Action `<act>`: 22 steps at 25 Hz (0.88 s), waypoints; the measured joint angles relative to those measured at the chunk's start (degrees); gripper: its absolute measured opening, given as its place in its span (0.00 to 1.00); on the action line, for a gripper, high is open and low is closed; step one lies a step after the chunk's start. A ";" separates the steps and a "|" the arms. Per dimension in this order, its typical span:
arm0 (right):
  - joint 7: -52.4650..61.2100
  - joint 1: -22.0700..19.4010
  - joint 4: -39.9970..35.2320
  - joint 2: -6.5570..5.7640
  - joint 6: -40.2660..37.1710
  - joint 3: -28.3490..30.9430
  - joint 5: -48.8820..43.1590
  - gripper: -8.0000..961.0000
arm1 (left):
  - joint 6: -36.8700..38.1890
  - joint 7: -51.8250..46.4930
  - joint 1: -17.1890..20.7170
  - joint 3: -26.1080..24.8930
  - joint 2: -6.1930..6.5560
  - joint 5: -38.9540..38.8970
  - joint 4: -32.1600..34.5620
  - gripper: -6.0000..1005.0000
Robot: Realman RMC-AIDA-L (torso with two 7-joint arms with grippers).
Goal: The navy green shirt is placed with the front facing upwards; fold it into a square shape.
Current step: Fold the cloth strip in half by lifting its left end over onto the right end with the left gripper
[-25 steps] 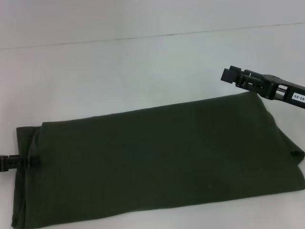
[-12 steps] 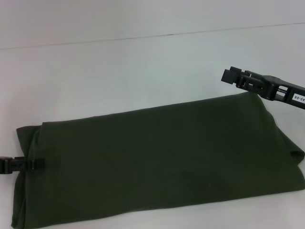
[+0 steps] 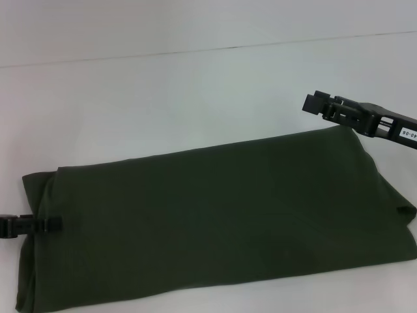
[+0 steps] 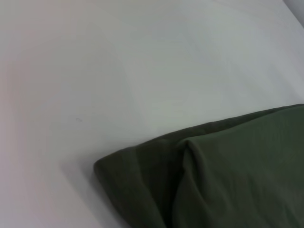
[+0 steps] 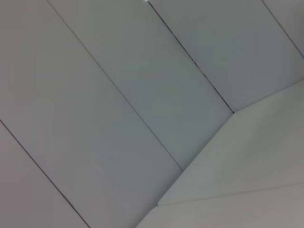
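The navy green shirt point(image 3: 215, 222) lies across the lower half of the head view as a long folded band, running from the lower left corner up to the right edge, plain side up with no lettering showing. It looks as if the lengthwise folds are done, and the step in hand is the crosswise fold that would bring the band to a square.

The left pincer point(image 3: 47, 223) sits at the left edge of the frame, low down, its tip over the band's left end. Whether it has pinched the cloth or only touches it cannot be told, nor how far it is open. The right pincer point(image 3: 319, 104) hangs at the upper right, just above the band's far right corner and apart from the cloth, holding nothing; its opening cannot be told either.

The next move probably calls for a firm hold through all layers at the left end, then a lift and a carry rightward so that end lands on the right half. The left wrist view shows that end point(image 4: 142, 175) rumpled, with an under-layer sticking out past the top one, so layers may slip apart.

The white desk point(image 3: 195, 98) offers wide open room above the band; the shirt's lower left corner and right end run close to the frame's edges.
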 joint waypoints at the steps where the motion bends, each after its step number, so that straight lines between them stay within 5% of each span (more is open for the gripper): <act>1: 0.00 0.02 0.00 0.00 0.00 0.00 0.00 0.81 | -0.01 0.02 0.02 0.00 0.00 -0.01 0.04 0.87; 8: 0.05 0.08 0.02 0.00 -0.18 0.00 0.36 0.81 | 0.38 -0.31 -0.29 0.08 0.08 -0.12 0.14 0.85; 16: 0.29 -0.32 -0.06 -0.15 -0.45 -0.40 1.95 0.81 | 0.05 -0.84 -0.41 1.25 0.17 0.14 0.08 0.66; 22: 0.31 -0.41 -0.06 -0.17 -0.47 -0.44 2.00 0.81 | -0.14 -0.82 -0.33 1.48 0.11 0.19 0.03 0.38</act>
